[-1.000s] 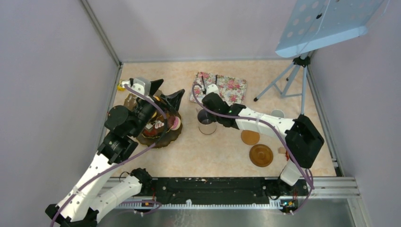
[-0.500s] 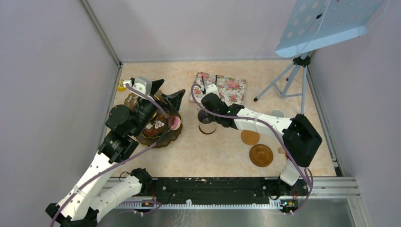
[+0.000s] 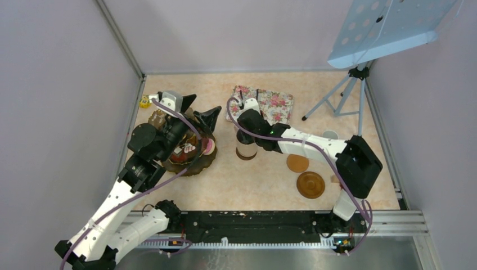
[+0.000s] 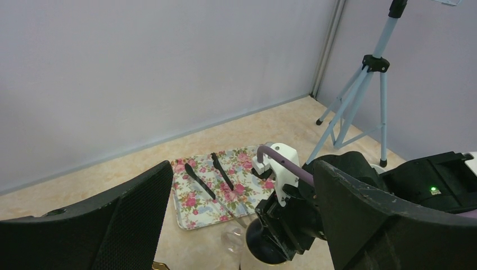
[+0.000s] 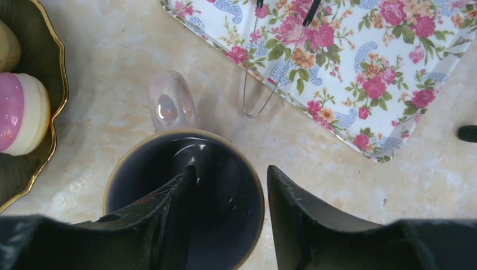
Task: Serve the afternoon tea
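A tall mug [image 5: 185,208] with a dark inside, gold rim and glassy handle [image 5: 170,104] stands upright on the table, just right of the cake dish. In the top view the mug [image 3: 246,149] has a brown edge at its foot. My right gripper [image 5: 232,171] is open just above it, one finger inside the rim and the other outside, clear of the wall. My left gripper [image 3: 198,109] hangs wide open and empty above the dark gold-rimmed dish [image 3: 202,164] of small cakes. A pink and cream cake [image 5: 14,121] lies at the dish's edge.
The rose-patterned tray [image 3: 270,107] lies behind the mug with black tongs [image 4: 199,183] on it. Two round orange-brown discs [image 3: 310,184] and a small white cup [image 3: 331,135] sit to the right. A tripod [image 3: 343,95] stands at the back right, and a small yellow thing [image 3: 144,102] at the back left.
The right gripper's jaws have parted from the mug's rim. The mug stands on its own. The left arm has barely moved.
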